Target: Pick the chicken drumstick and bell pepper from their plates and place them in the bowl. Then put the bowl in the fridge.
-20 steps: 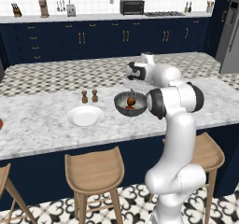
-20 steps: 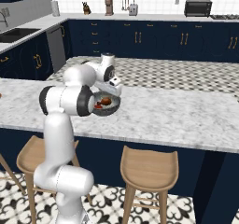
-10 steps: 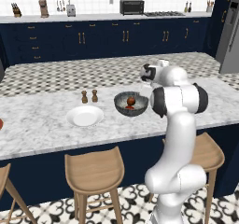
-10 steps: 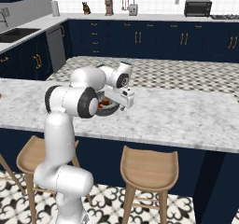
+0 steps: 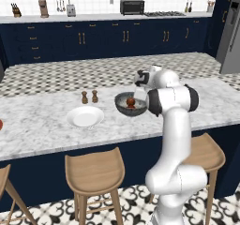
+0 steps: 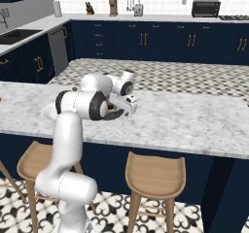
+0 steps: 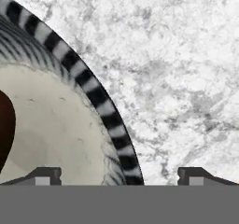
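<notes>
Hand view: tool (image 7: pixel 119 174) spread wide, holding nothing, one fingertip (image 7: pixel 43 175) over the bowl's (image 7: pixel 60 125) pale inside, the other over bare marble counter (image 7: pixel 177 69). Bowl rim is dark with light stripes; a dark red-brown curve at the left edge is food, which piece I cannot tell.

Left base view: wooden stools (image 5: pixel 96 172) stand nearest, under the counter edge. The arm folds at the elbow, its wrist bent down over the bowl's (image 5: pixel 131 104) right side. Red pepper (image 5: pixel 131 101) sits inside; brown drumstick visible with it. Plain white plate (image 5: pixel 85 116) lies left of the bowl, two small brown shakers (image 5: pixel 89 97) just behind it.

Right base view: the arm hides most of the bowl; tool (image 6: pixel 130 104) at its right edge.

Far right in the left base view, the grey steel fridge (image 5: pixel 230 36).
</notes>
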